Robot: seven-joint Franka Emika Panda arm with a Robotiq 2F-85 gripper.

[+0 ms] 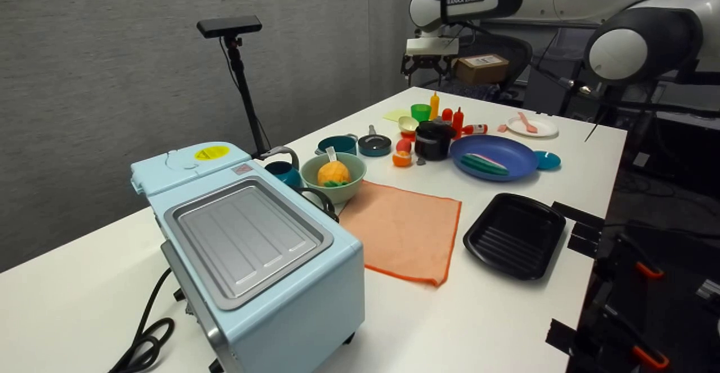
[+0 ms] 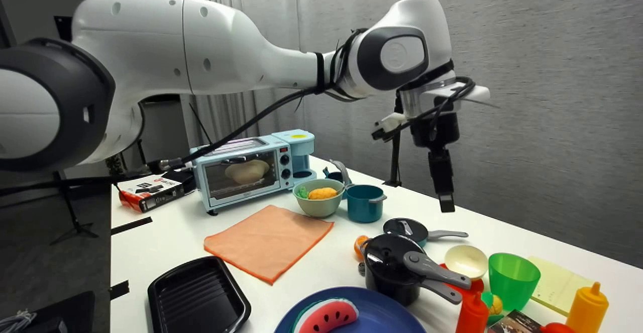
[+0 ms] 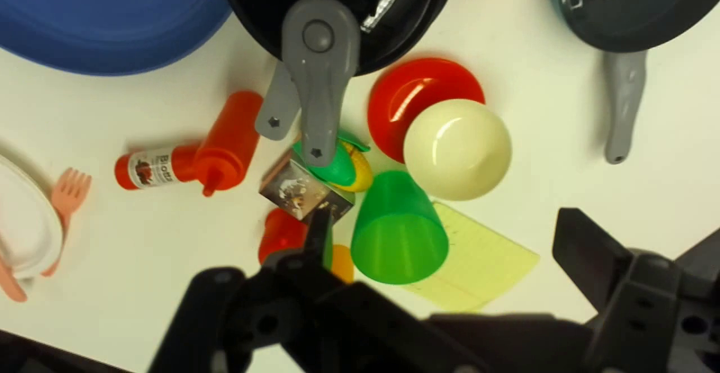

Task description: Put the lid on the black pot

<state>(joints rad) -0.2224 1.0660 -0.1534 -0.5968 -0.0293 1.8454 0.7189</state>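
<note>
The black pot (image 1: 432,147) stands near the blue plate in both exterior views (image 2: 384,284). A glossy black cover (image 2: 384,255) with a grey handle lies over its opening and fills the top of the wrist view (image 3: 410,1). The cover's handle is turned slightly from the pot's own grey handle. A separate lid with an upright black knob does not show. My gripper (image 3: 441,238) is open and empty, with its fingers wide apart. It hangs well above the table (image 1: 426,73), over the area of the green cup. It also shows side-on in an exterior view (image 2: 446,205).
A blue plate (image 2: 377,308) with a watermelon piece (image 2: 329,317) is beside the pot. A cream bowl (image 3: 458,149), red bowl (image 3: 413,94), green cup (image 3: 399,249) and sauce bottles (image 3: 225,142) crowd its handle side. A handled pan (image 2: 404,230) and orange cloth (image 1: 402,229) lie near.
</note>
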